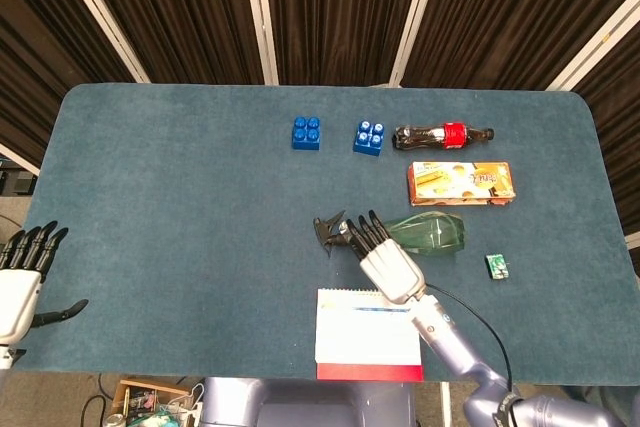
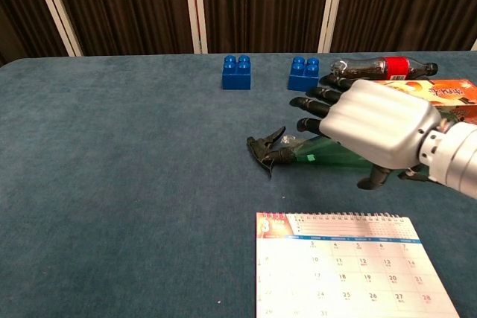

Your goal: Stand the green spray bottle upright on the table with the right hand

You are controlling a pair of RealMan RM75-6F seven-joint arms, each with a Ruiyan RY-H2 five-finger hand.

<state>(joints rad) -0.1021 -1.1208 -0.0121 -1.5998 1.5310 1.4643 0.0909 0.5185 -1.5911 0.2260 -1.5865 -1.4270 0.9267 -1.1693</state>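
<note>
The green spray bottle [image 1: 432, 232] lies on its side on the table, black trigger head [image 1: 330, 231] pointing left. In the chest view its neck [image 2: 298, 156] shows under my right hand. My right hand [image 1: 385, 258] hovers over the bottle's neck with fingers spread and holds nothing; in the chest view this right hand [image 2: 373, 132] covers most of the bottle's body. Whether it touches the bottle I cannot tell. My left hand [image 1: 22, 272] rests open at the table's near left edge, far from the bottle.
Two blue bricks [image 1: 306, 132] [image 1: 368, 137], a cola bottle [image 1: 442, 135] and an orange snack box [image 1: 460, 183] lie beyond the spray bottle. A white calendar [image 1: 367, 332] sits at the front edge. A small green item [image 1: 497, 266] lies to the right.
</note>
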